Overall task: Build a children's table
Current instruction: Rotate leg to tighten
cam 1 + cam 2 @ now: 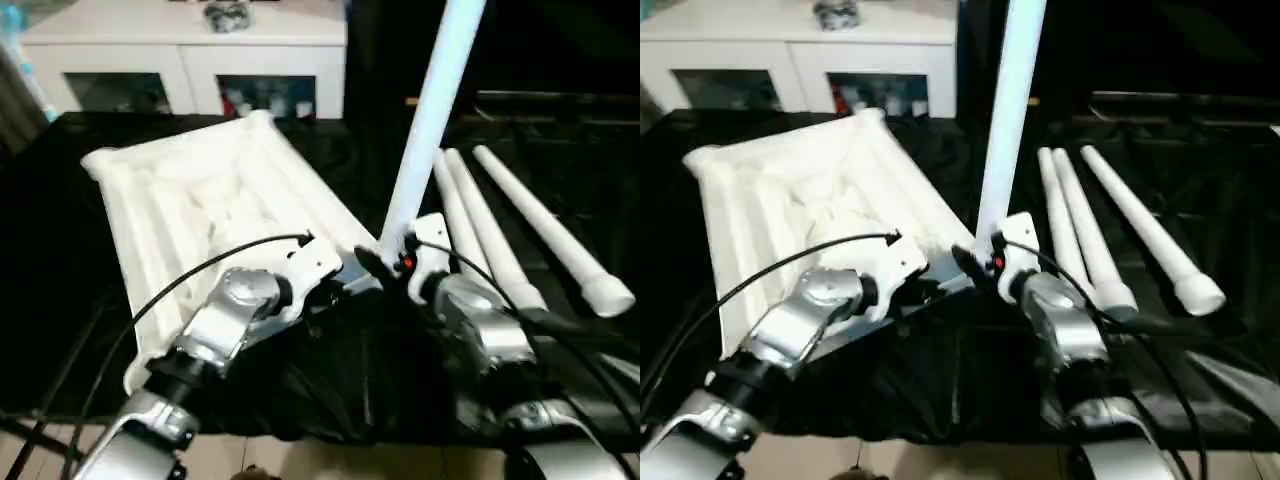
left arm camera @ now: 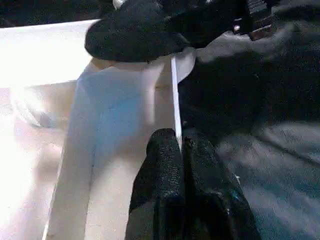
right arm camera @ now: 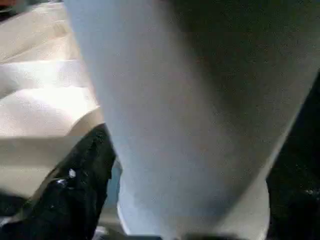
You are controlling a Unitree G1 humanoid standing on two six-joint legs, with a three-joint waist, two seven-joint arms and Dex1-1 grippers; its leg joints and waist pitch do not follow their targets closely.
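— black cloth covers the work surface (image 1: 60,250), and behind it stands a white cabinet (image 1: 190,60) with glass doors. so how far along is the table?

— early, i'd judge. the table top (image 1: 200,215) lies upside down on the cloth, ribbed hollow side up, toward the robot's left. one leg (image 1: 430,120) stands nearly upright at the top's near corner, on the robot's right side of it, leaning slightly; it looks like it is being set into that corner socket. whether it is fully seated i can't tell.

— and the rest?

— three spare legs (image 1: 500,230) lie side by side on the cloth to the right, well apart from the top. so at best one of four is in, three to go, then the table has to be turned over.

— what are the grippers doing?

— the right gripper (image 1: 385,262) is closed around the upright leg near its base. the left gripper (image 2: 182,150) has its two fingers pinched on the thin rim of the top, just beside that corner, steadying it by the look of things.

— any brand or writing?

— none that i can read. small things sit on the cabinet and behind its glass, too blurred to make out.
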